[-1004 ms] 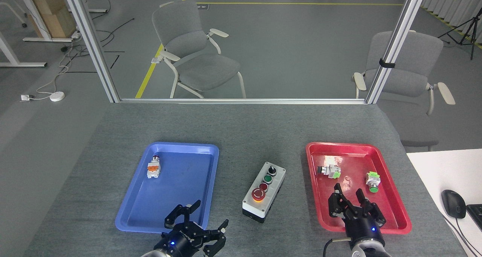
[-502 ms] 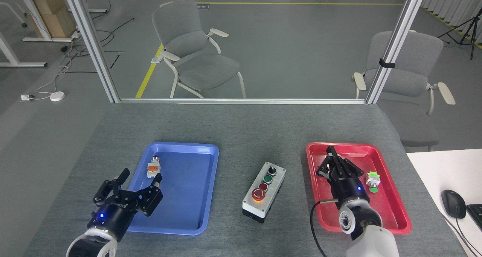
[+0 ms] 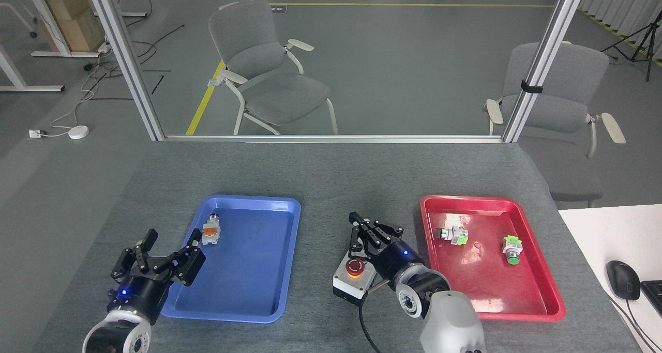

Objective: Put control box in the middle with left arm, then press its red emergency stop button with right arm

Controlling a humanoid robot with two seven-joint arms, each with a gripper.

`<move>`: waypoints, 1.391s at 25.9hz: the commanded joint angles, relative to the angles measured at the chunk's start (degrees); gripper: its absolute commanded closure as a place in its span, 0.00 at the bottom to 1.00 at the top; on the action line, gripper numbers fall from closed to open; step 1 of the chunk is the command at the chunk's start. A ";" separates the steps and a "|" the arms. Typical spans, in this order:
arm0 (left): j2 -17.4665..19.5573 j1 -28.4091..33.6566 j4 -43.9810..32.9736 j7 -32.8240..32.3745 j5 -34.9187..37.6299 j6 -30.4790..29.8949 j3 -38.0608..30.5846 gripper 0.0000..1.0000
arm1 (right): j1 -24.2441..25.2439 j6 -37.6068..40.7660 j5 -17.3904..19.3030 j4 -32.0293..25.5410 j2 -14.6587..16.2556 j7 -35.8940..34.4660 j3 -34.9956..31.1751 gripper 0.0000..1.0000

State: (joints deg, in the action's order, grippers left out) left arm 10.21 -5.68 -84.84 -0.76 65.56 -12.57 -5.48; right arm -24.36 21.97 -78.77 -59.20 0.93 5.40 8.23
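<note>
— At the lower centre of the frame, on the bare desk (image 3: 331, 177) between the blue tray (image 3: 282, 203) and the red tray (image 3: 517, 203), sits the control box (image 3: 347, 285). So the placing step looks finished?

— I'd say so. The left hand (image 3: 158, 247), lower left beside the blue tray, holds nothing and its fingers are spread wide.

— And the right?

— The right hand (image 3: 370, 238) hovers over the far half of the box, covering the smaller buttons. Its fingers look drawn close together, empty, though I cannot tell for certain.

— Pressing, then?

— Yes. The big red stop button (image 3: 354, 266) shows just left of the wrist. The hand likely needs to shift toward it and push down squarely.
</note>
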 commanded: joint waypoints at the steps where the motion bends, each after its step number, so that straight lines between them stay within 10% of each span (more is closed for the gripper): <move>1: -2.56 0.23 0.38 2.78 -0.53 0.00 -0.41 0.01 | -0.08 -0.17 -0.16 3.39 -0.14 -0.04 2.67 1.00; 30: -3.44 1.29 1.88 3.57 2.55 6.33 5.48 0.01 | -0.78 -1.05 0.64 10.60 -2.78 -2.94 1.53 1.00; 32: -4.58 2.52 1.88 3.66 2.55 6.33 6.63 0.01 | -2.36 -3.16 0.55 9.46 -3.31 -7.16 0.91 0.76; 35: -5.37 3.05 1.88 3.66 3.17 6.33 6.89 0.01 | -3.24 -11.24 0.64 4.01 -3.31 -14.80 -0.06 0.05; 36: -5.37 3.05 1.88 3.75 3.61 6.33 7.07 0.01 | -3.07 -13.53 0.64 2.60 -3.22 -16.47 -1.02 0.01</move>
State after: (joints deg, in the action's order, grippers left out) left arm 5.37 -3.10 -83.01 2.88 68.46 -6.24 1.01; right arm -26.84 14.93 -78.20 -52.27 -2.17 -4.85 8.72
